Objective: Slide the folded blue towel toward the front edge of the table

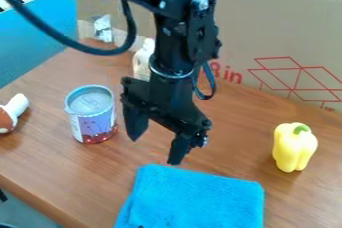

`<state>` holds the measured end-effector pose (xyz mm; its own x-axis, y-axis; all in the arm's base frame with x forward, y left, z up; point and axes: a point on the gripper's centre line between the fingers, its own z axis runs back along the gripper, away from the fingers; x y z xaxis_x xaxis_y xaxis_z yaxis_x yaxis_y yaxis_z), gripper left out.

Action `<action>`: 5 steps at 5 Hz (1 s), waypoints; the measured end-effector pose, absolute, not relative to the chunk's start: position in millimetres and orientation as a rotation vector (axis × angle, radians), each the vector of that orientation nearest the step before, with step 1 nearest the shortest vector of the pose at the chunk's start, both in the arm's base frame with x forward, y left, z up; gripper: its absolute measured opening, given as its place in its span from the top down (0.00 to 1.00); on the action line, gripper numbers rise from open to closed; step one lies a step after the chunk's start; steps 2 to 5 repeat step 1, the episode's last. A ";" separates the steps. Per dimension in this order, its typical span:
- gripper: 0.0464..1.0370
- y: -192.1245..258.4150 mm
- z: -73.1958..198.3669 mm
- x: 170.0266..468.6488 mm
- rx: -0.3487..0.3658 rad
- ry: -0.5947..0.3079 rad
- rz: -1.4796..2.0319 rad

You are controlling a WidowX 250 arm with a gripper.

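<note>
The cloth [194,199] is showing bright blue, the pepper [294,149] glowing yellow beneath a green stem. The can [91,117] is wearing a pale lilac label, reddening at its base, with small figures too blurred to name. Red line patterns are crossing the tan cardboard [280,27]; the table [227,139] is displaying brown wood grain, the gripper [154,150] plain black.

We are reading red print on the cardboard panel [284,24].
We are making out "8 in" [226,72] beside a red line drawing [297,79], and we are finding the tin can's label [93,126] too small to read.
</note>
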<state>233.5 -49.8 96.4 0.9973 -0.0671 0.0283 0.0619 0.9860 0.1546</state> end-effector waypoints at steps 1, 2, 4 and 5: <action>0.04 -43.0 94.8 237.7 0.196 0.017 -0.130; 0.04 -43.0 94.8 237.7 0.196 0.017 -0.130; 0.04 -43.0 94.8 237.7 0.196 0.017 -0.130; 0.04 -43.0 94.8 237.7 0.196 0.017 -0.130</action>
